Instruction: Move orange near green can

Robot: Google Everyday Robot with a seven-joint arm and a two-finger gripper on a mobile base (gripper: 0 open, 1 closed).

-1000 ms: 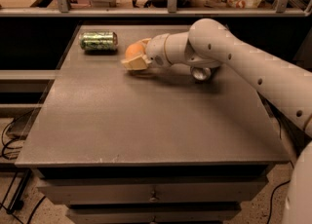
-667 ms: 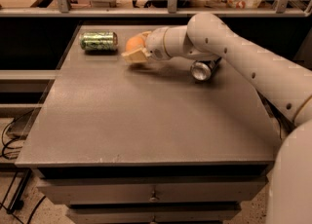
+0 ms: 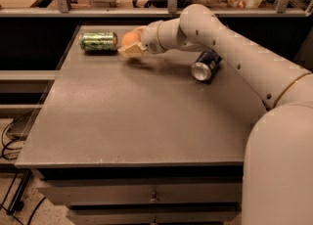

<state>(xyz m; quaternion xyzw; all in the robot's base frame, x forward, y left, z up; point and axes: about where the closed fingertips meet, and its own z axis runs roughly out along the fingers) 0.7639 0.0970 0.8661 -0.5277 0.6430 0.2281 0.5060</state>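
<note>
The green can [image 3: 98,41] lies on its side at the back left of the grey table [image 3: 137,116]. The orange [image 3: 130,38] sits between the pale fingers [image 3: 130,50] of my gripper [image 3: 129,44], just to the right of the green can and close to the table surface. The gripper is opening around the orange, and the fingers hide its lower part. My arm [image 3: 220,43] reaches in from the right across the back of the table.
A dark blue can with a silver top [image 3: 205,66] lies on its side at the back right, under my arm. A metal rail [image 3: 166,11] and shelf with bags run behind the table. Drawers [image 3: 146,194] sit below the front edge.
My gripper has carried the orange leftward and slightly back, closer to the green can. The dark blue can now shows more fully from under the arm.
</note>
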